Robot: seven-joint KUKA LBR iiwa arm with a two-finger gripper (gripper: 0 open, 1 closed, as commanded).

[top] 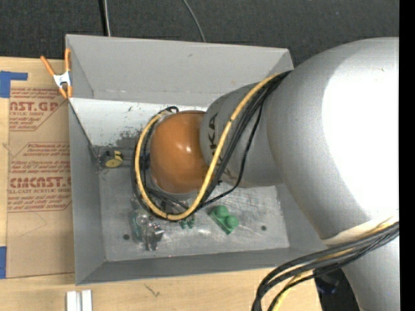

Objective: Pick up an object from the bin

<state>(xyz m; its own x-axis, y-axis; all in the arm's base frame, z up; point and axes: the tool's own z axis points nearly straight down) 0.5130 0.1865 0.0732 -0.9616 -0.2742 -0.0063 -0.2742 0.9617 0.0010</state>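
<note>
We are taking the small dark green piece (187, 223) near the bin's (84, 173) front edge as the thing nearest the hand (148, 230). We are unable to tell the hand's opening or hold. We are advising centring before closing. A light green block (224, 219) is lying alongside, crowding it. A yellow piece (113, 162) is sitting by the left wall.

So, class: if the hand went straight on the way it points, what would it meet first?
Probably the bare grey floor of the bin, near its front left. The hand points down there. The green piece lies off to one side. Depth is uncertain.
</note>
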